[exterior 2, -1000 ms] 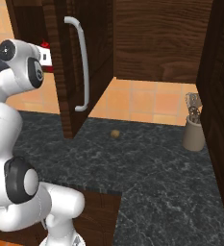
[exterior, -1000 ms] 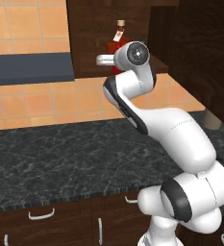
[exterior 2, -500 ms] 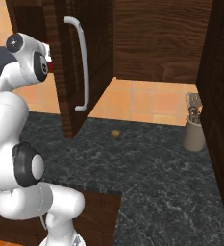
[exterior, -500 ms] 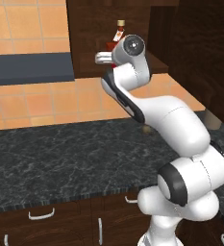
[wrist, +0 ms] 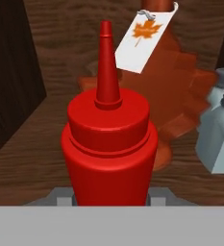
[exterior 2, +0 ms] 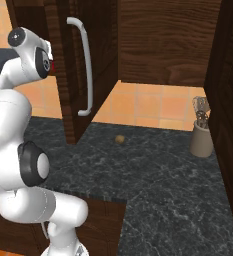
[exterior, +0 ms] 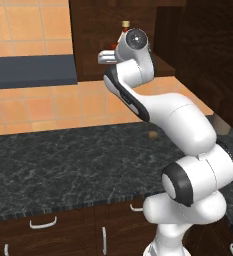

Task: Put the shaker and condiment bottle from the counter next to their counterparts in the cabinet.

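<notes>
1. In the hand view we count one red bottle, one flask and two shakers.
2. The bottle is upright and very near to the camera, held up by the gripper. Its pointed nozzle goes up in front of the flask.
3. The flask is behind the bottle, a little to the right. A white tag with an orange leaf hangs at its neck. The top of the flask is cut off by the edge.
4. The shakers are right of the flask, one behind the other, and their right sides are cut off.
5. The gripper is around the body of the bottle. We see only small grey parts on each side of the bottle.
6. In the left base view the arm reaches up to the cabinet and hides most of the flask; only its stopper, its neck, part of the tag and a bit of its body show.
7. On the counter we count one holder with utensils and one small brown thing, too small to name.
</notes>
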Tool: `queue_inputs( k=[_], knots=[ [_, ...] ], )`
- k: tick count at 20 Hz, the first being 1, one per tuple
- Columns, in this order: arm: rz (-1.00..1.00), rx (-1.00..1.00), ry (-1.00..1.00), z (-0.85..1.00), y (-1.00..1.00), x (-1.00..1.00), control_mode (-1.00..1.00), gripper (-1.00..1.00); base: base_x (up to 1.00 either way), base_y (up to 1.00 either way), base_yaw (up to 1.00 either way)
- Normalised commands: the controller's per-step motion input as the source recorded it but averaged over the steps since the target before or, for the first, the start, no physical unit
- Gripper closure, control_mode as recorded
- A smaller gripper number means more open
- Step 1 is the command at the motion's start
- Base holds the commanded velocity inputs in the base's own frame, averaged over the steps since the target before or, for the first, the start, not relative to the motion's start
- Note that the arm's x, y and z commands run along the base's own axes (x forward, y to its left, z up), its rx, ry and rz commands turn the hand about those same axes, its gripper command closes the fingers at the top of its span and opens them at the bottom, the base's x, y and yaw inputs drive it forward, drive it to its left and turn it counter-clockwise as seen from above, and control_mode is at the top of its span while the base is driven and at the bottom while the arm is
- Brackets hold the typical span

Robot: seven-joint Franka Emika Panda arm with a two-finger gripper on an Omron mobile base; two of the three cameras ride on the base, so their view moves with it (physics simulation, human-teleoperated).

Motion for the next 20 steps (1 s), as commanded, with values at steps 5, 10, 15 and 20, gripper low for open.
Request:
queue_inputs(
  k=[5, 10, 15, 20],
  knots=[
    [0.00, 0.00, -0.01, 0.00, 0.00, 0.13, -1.00, 1.00, 0.00, 0.00, 0.00],
    [0.00, 0.00, -0.03, 0.00, -0.08, 0.14, -1.00, 1.00, 0.00, 0.00, 0.00],
    [0.00, 0.00, 0.00, -0.02, -0.01, 0.34, -1.00, 1.00, 0.00, 0.00, 0.00],
    [0.00, 0.00, 0.00, -0.13, 0.00, 0.40, -1.00, 1.00, 0.00, 0.00, 0.00]
  ],
)
